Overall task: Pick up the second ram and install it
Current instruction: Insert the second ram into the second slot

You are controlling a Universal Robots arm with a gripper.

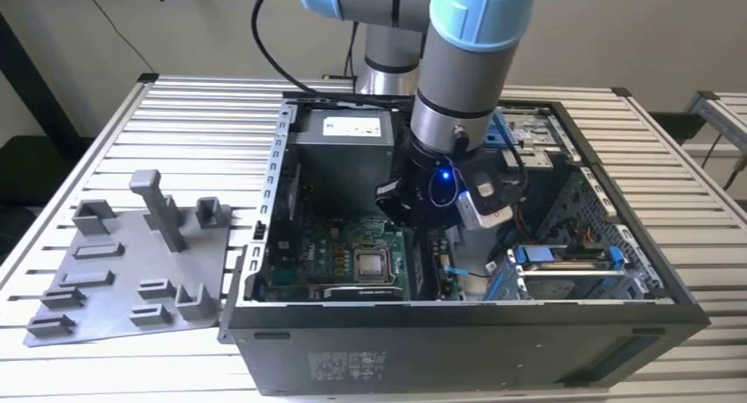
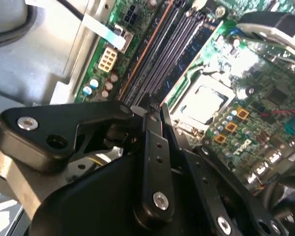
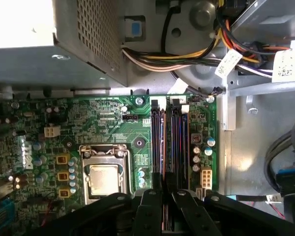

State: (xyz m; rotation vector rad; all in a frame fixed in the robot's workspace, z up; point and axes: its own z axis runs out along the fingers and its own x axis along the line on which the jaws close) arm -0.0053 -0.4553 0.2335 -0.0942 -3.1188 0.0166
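Slatted metal bench (image 1: 117, 123) carries an open PC case (image 1: 467, 350) and a grey fixture tray (image 1: 117, 281). Arm reaches down into the case — gripper (image 2: 155, 115) sits directly over the memory slots (image 3: 168, 142) beside the CPU socket (image 3: 104, 174). Jaws look drawn close together, apparently pinching the ram (image 2: 163, 112) edge-on over the slots, though little of it shows. Judgement: pick-up done; stick at the slots, seating not confirmed — latches cannot be read.

Second ram (image 3: 163, 147), on edge, in motherboard slot (image 3: 156, 147)
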